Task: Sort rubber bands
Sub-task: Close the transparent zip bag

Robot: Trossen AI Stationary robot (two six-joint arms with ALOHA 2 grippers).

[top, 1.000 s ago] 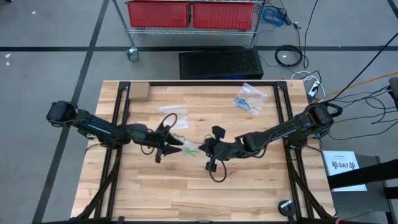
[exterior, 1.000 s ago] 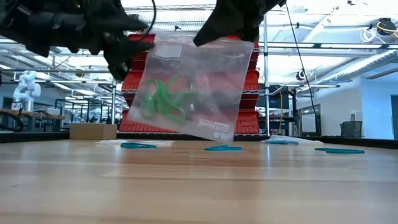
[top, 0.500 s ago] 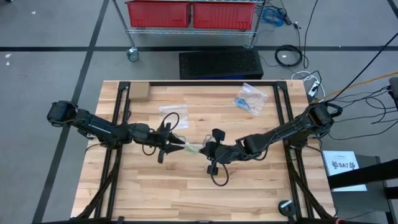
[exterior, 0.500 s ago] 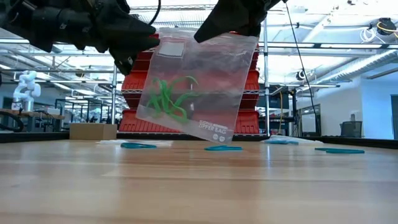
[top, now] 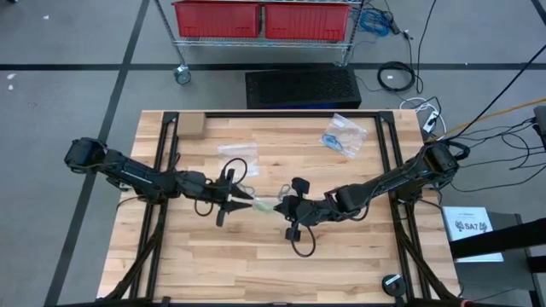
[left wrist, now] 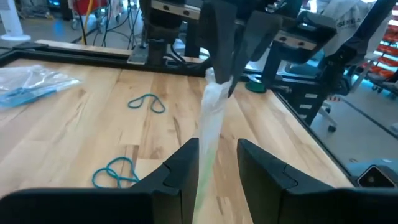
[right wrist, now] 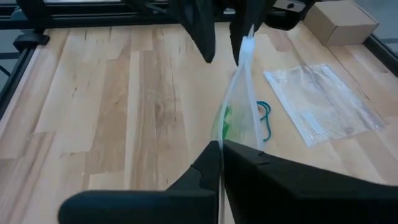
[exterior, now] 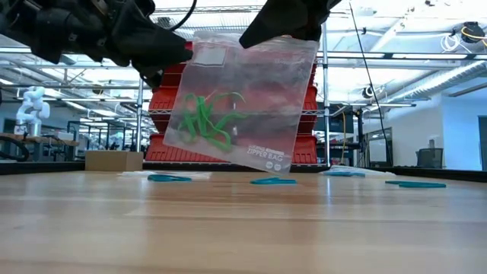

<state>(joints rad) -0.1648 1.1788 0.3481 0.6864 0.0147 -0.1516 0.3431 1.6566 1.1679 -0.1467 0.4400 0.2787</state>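
Observation:
A clear zipper bag (exterior: 251,99) with bright green rubber bands (exterior: 205,122) inside hangs above the table's middle, between both grippers. My right gripper (top: 284,207) is shut on the bag's upper right corner in the low view. My left gripper (left wrist: 217,155) is open at the bag's other upper corner (exterior: 192,47), one finger on either side of the bag's edge (left wrist: 208,137). Loose blue bands (left wrist: 148,102) and a teal one (right wrist: 266,118) lie flat on the wood. My right gripper pinches the bag's top edge at one corner (right wrist: 231,124) between its two fingers, coming slanted downward from the table's right. The bag is lifted clear and hangs below the hold, with the green bands in its lower part. Whether my left gripper's fingers touch the bag I cannot tell.
An empty clear bag (top: 237,153) lies flat behind the grippers. A bag holding blue bands (top: 344,136) lies near the far right corner. A small cardboard box (top: 189,125) sits at the far left. More blue bands (exterior: 169,178) lie on the wood beyond the hanging bag.
My left gripper has closed a little at the bag's upper corner. My right gripper has drifted slightly toward the near edge. The hanging bag has swung a little, and the green bands inside have shifted.

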